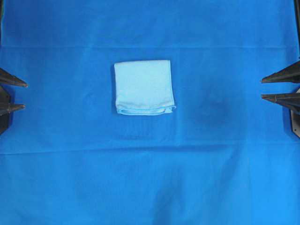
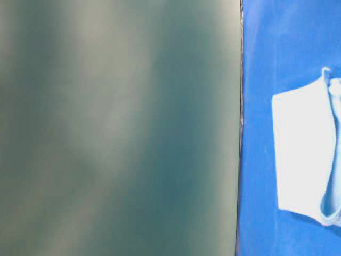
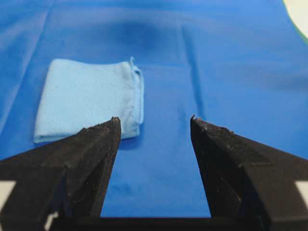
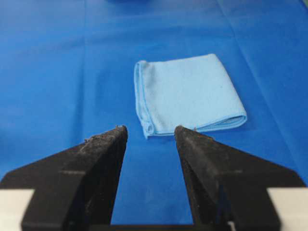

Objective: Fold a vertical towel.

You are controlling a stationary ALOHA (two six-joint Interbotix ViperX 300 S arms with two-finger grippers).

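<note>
The light sky-blue towel [image 1: 144, 86] lies folded into a small near-square in the middle of the table, its layered open edges along the near side. It also shows in the table-level view [image 2: 306, 154], the left wrist view [image 3: 89, 98] and the right wrist view [image 4: 188, 94]. My left gripper [image 1: 24, 96] is open and empty at the far left edge, well away from the towel; in its wrist view [image 3: 153, 122] only table covering lies between the jaws. My right gripper [image 1: 262, 88] is open and empty at the far right edge, also apart from it [image 4: 150, 129].
The deep royal-blue table covering [image 1: 150, 178] spreads over the whole surface, with faint creases. A blurred grey-green surface [image 2: 117, 128] fills the left part of the table-level view. A pale corner [image 3: 298, 14] shows at the top right of the left wrist view.
</note>
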